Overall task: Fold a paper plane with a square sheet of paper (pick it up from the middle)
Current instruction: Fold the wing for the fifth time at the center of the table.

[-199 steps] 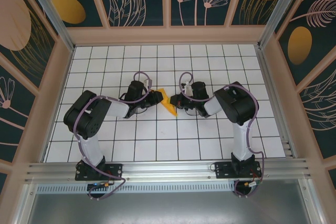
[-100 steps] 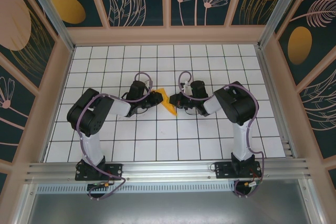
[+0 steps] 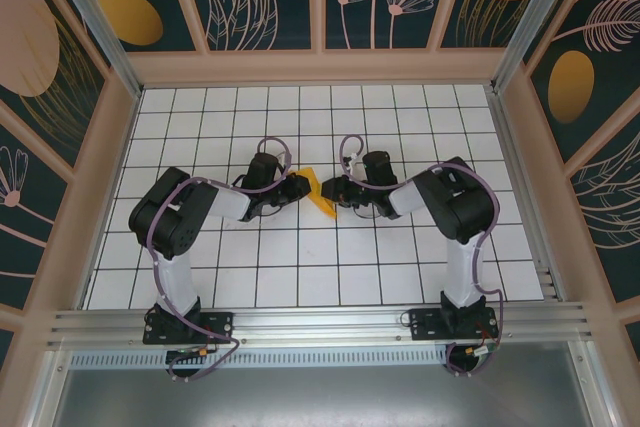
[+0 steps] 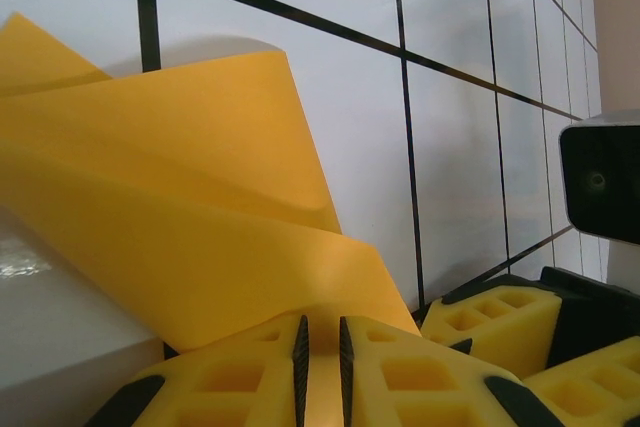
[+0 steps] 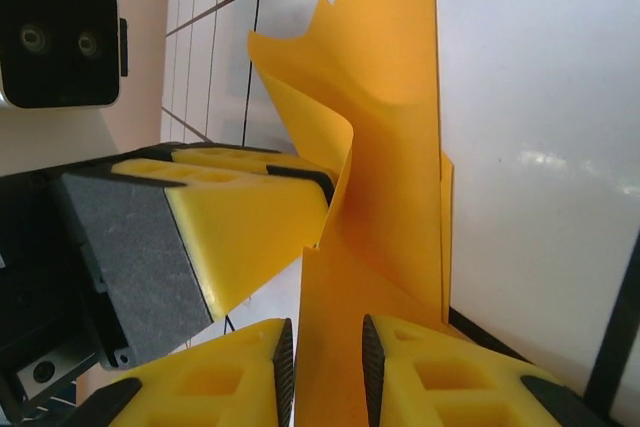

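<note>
paper plane dead center, long axis running lower right. left gripper pinches left edge, right gripper slack around right edge.

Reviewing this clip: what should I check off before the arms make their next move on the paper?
1. Left tool closed on the folded paper: ok.
2. Right tool gripping it: cannot tell; the paper runs through its slightly parted jaws.
3. Paper between both tools, near the middle of the table: ok.
4. Folds lying flat: not ok; the layers curl open.
</note>
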